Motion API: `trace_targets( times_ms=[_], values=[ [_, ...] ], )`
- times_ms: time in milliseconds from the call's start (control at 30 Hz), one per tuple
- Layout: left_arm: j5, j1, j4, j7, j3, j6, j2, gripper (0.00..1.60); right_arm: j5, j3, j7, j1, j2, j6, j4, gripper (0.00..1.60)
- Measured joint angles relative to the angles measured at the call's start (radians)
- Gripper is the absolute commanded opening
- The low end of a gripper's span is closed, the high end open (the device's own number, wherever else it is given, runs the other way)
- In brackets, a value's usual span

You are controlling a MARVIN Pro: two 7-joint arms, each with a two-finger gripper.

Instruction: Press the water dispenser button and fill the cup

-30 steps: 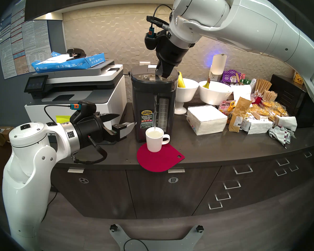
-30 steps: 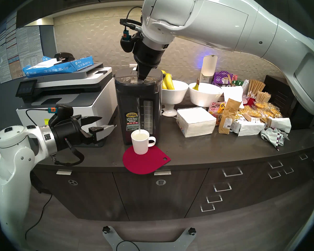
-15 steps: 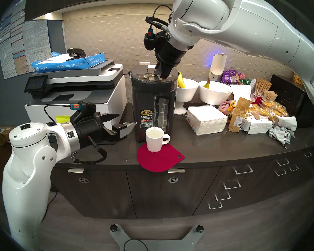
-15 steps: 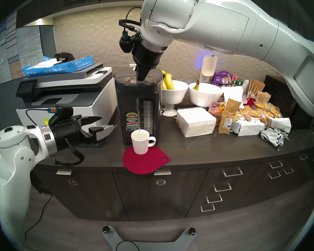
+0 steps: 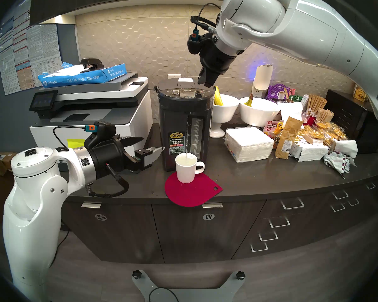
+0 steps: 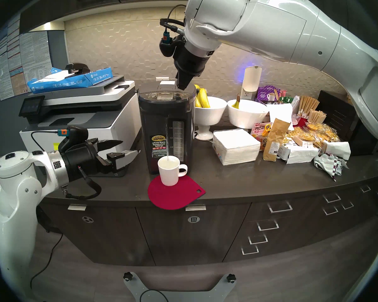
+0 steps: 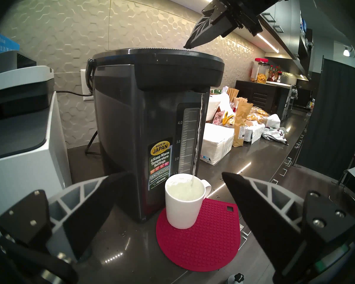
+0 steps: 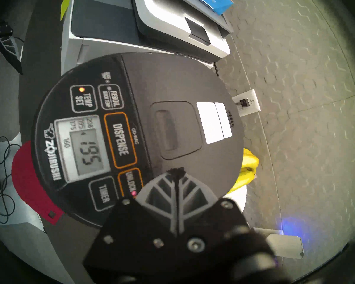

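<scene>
The dark water dispenser point(image 5: 184, 125) point(image 6: 166, 125) point(image 7: 135, 121) stands mid-counter, with a thin stream of water running from its spout. Under the spout sits the white cup point(image 5: 186, 168) point(image 6: 170, 170) point(image 7: 183, 201), nearly full, on a red silicone mat point(image 5: 192, 191) point(image 7: 199, 240). The DISPENSE button point(image 8: 121, 139) point(image 5: 187, 90) lies uncovered on the top panel. My right gripper point(image 5: 205, 84) point(image 6: 182, 87) point(image 8: 176, 170) is shut and hovers above the lid's right rear, clear of the panel. My left gripper point(image 5: 153, 145) point(image 6: 129, 148) hangs open and empty, left of the dispenser.
A white-grey printer point(image 5: 92, 112) with a blue paper ream stands left of the dispenser. Two white footed bowls point(image 5: 224, 109) with bananas, a napkin stack point(image 5: 249, 143), snack bags and stir sticks crowd the counter's right side. The mat overhangs the counter's front edge.
My right gripper has lifted off the DISPENSE button and moved up and to the right. The stream has thinned, and the water level in the cup has risen. The left arm has stayed still.
</scene>
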Motion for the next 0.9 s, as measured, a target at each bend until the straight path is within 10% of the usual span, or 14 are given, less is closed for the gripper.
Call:
trace_targets(
  times_ms=[900],
  values=[
    [0.0,0.0,0.001,0.0,0.0,0.0,0.0,1.6,0.037,0.172,0.105,0.139,0.233,0.012,-0.111,0.0]
  ],
)
